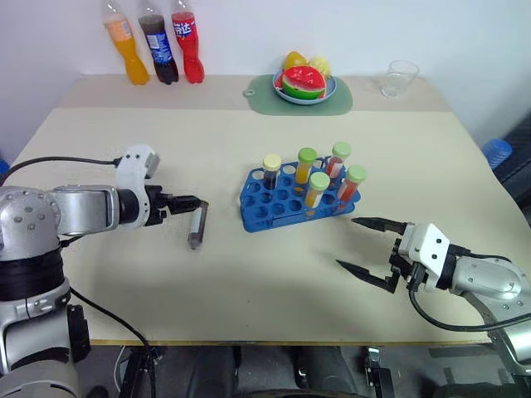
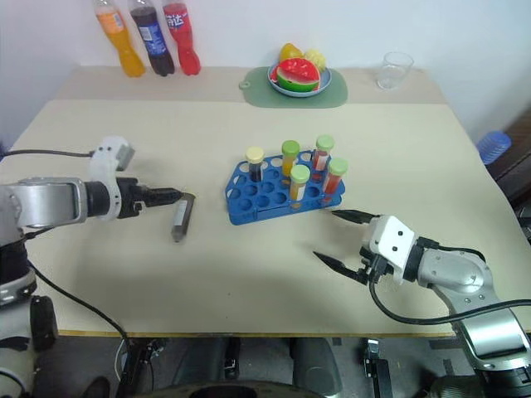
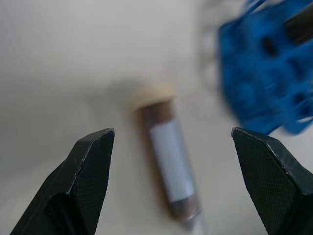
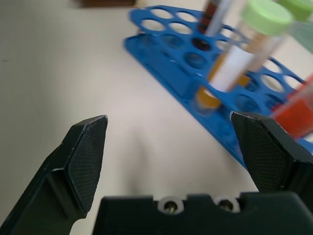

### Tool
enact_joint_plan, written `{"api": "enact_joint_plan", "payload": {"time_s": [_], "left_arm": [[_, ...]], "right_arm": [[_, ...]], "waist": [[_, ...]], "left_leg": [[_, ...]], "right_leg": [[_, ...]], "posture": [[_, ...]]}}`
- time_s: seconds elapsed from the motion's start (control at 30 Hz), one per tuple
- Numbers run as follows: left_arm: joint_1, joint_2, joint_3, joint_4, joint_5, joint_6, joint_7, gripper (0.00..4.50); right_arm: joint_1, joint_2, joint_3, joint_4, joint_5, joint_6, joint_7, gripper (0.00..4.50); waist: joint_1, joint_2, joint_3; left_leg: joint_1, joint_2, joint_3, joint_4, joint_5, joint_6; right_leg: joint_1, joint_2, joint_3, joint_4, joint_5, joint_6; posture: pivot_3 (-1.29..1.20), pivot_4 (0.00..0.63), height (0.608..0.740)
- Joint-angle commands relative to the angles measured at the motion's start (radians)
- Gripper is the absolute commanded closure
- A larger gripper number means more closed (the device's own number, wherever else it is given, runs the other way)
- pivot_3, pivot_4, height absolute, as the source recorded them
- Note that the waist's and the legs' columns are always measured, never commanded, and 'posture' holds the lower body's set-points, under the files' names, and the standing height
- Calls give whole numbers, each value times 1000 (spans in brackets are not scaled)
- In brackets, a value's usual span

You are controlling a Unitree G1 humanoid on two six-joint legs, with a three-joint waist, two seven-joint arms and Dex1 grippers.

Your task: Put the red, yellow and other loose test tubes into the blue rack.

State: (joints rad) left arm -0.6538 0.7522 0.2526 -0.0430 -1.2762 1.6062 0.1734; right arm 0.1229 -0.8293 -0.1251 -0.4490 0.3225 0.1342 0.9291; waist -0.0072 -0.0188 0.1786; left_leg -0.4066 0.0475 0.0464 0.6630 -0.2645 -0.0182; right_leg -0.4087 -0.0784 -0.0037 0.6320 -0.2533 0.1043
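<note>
Bare table around the loose tube — rack seemingly apart.

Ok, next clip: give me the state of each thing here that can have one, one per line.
Blue rack: upright on the table, five tubes standing in it.
Dark loose tube: lying flat on the table, capped, not held.
Left pincer: open, empty, at the loose tube's end.
Right pincer: open, empty, beside the rack.
Clear cup: upright, looks empty.

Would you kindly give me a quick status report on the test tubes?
Both hands open, empty: left, right. Five tubes in rack; one brown tube loose by left hand. Path clear.
</note>
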Motion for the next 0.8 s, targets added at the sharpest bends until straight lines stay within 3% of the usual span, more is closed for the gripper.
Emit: {"api": "enact_joint_plan", "payload": {"time_s": [0.03, 0.23, 0.6, 0.8], "left_arm": [[-99, 27, -54, 170, -167, 8, 179, 531], [-227, -57, -115, 388, -281, 8, 448, 531], [-393, -211, -197, 655, -322, 8, 699, 531], [-454, -215, -268, 763, -380, 8, 754, 3319]], "right_arm": [[1, -27, -18, -9, 18, -52, 66, 61], [-33, -16, 1, -4, 24, -48, 90, 61], [-69, 22, 6, -54, 43, -11, 44, 61], [-59, 28, 4, -79, 41, 3, 20, 0]], "waist": [[4, -3, 1], [17, -4, 2], [20, -5, 2], [18, -5, 2]], "left_leg": [[0, 0, 0, 0, 0, 0], [0, -1, 1, 2, 0, 0], [-1, -2, 1, 2, 1, -3], [-1, -2, 0, 2, 2, -3]], "right_leg": [[0, 0, 0, 0, 0, -1], [1, -2, 0, 0, 0, 0], [1, -2, 0, -1, 1, 1], [1, -2, -1, -1, 1, 1]], "posture": [[0, 150, 740], [0, 150, 740], [0, 150, 740], [0, 150, 740]]}}
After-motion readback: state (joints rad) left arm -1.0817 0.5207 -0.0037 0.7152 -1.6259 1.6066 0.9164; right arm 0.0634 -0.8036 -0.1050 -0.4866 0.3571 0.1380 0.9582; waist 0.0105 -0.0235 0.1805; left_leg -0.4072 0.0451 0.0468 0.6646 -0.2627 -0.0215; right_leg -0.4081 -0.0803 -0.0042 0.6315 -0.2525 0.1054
